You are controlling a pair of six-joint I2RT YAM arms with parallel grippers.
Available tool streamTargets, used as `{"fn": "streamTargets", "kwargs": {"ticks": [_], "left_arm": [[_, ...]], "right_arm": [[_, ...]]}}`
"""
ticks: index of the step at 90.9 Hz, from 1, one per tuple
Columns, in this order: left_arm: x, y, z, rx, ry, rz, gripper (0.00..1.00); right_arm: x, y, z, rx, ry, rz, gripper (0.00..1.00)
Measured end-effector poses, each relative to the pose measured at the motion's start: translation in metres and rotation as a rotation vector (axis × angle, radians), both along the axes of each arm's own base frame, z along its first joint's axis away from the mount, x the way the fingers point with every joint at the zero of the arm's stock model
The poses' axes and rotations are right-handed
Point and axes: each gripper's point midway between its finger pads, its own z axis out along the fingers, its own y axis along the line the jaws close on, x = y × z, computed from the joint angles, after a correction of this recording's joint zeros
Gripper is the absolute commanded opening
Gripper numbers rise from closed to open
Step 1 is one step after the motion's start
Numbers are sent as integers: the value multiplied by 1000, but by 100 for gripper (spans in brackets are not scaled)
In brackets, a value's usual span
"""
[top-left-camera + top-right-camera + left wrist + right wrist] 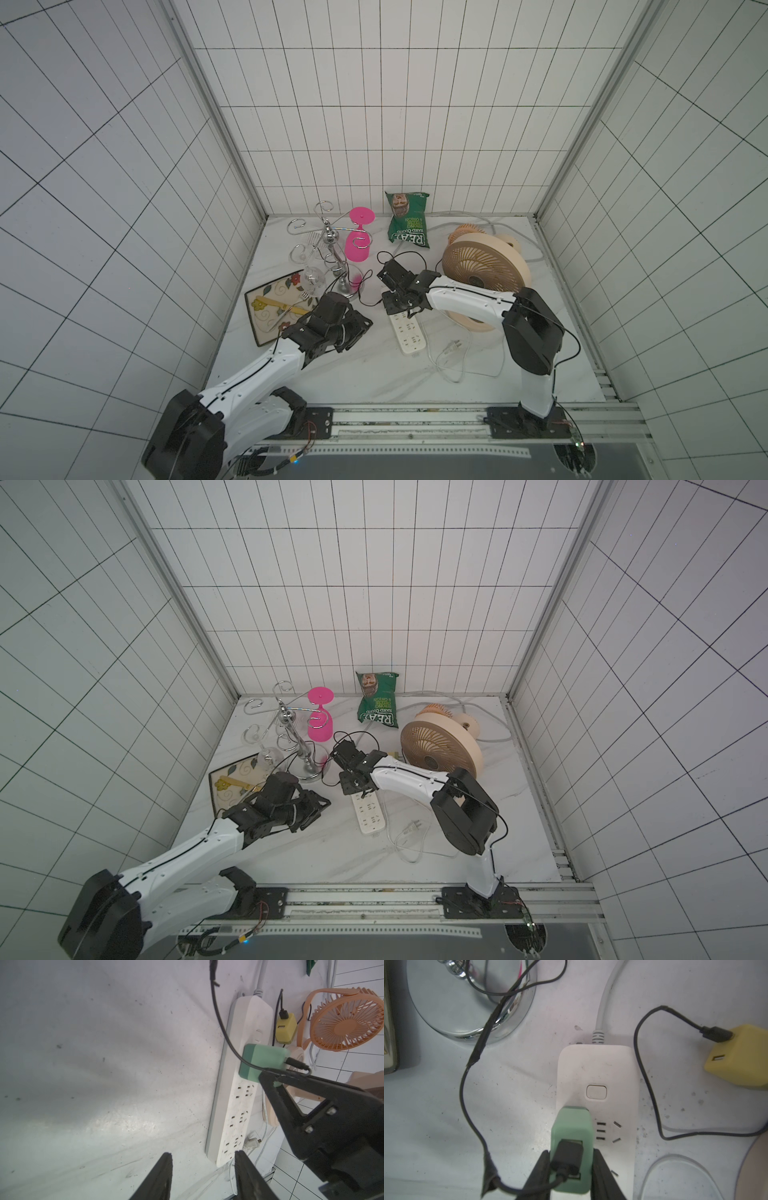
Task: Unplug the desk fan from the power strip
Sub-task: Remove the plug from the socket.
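**Task items**
- Desk fan (482, 266): stands right-rear on the table (353, 374), grille tilted up, cream base toward the near side. R arm crosses in front of it.
- Power strip (409, 336): lies flat mid-table, long axis near-to-far, thick grey cable leaving its far end.
- Fan's white plug (451, 346): lies on the table just beside the strip's near end, prongs bare, in no socket. Thin white cord (457, 376) loops from it toward the fan base, partly hidden behind the arm.

**Grippers**
- Right gripper (571, 1152): over the strip's far half, fingers pressed to both sides of a green adapter (571, 1124), pinching it. Adapter sits in the socket row next to the strip's switch, black USB lead in its top face.
- Left gripper (203, 1154): fingers spread, nothing btwn them, low over the table just left of the strip's near end. Contact w/ strip can't be judged.

**Other items**
- Yellow adapter (737, 1057) w/ black lead lies on the table beside the strip's far end, not plugged in.
- Small orange fan (345, 1020) sits behind the desk fan.
- Green crisp bag (408, 220), pink glass (359, 237) and chrome rack (332, 249) at rear.
- Patterned plate (276, 305) at left.
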Motion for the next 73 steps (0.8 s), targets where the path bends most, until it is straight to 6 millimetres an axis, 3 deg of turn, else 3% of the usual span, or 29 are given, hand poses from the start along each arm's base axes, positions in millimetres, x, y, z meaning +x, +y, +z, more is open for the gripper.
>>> {"fn": "streamTargets", "kwargs": {"ticks": [29, 51, 73], "left_arm": [[-4, -22, -27, -83, 17, -94, 51], [-4, -50, -23, -160, -33, -204, 53], [-1, -62, -29, -186, -46, -254, 52]], "right_arm": [[-2, -2, 0, 2, 2, -35, 26], [-2, -1, 0, 5, 4, -36, 28], [-5, -3, 1, 6, 9, -27, 27]]}}
